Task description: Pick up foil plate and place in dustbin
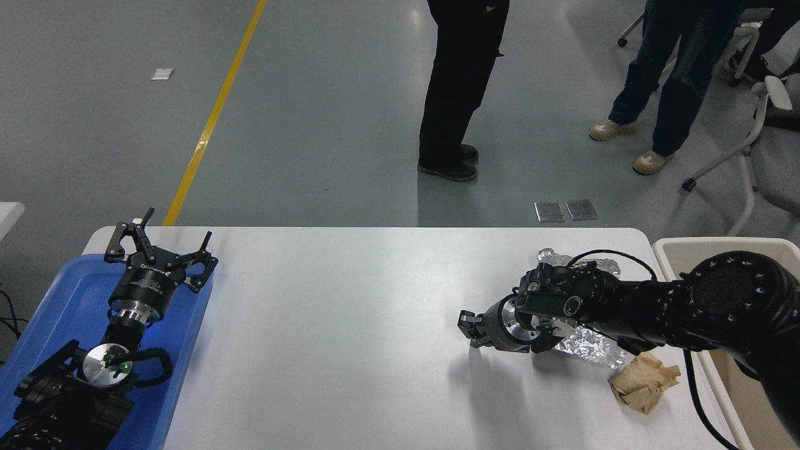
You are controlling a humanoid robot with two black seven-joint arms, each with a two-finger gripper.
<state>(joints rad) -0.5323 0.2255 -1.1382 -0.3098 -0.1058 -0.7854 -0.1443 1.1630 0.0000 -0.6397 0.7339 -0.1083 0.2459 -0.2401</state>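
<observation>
Reaching across the foil plate (587, 347), the right hand (464, 325) sits beyond its left edge; it is closed. The plate lies on the tabletop (350, 337) just left of the dustbin (672, 247), ungrasped, so pickup and drop remain.

Single head view, high on robot's side, facing forward and down over white table (350, 325). Arms enter from bottom left corner and right edge. Grey floor (312, 112) fills upper half.
</observation>
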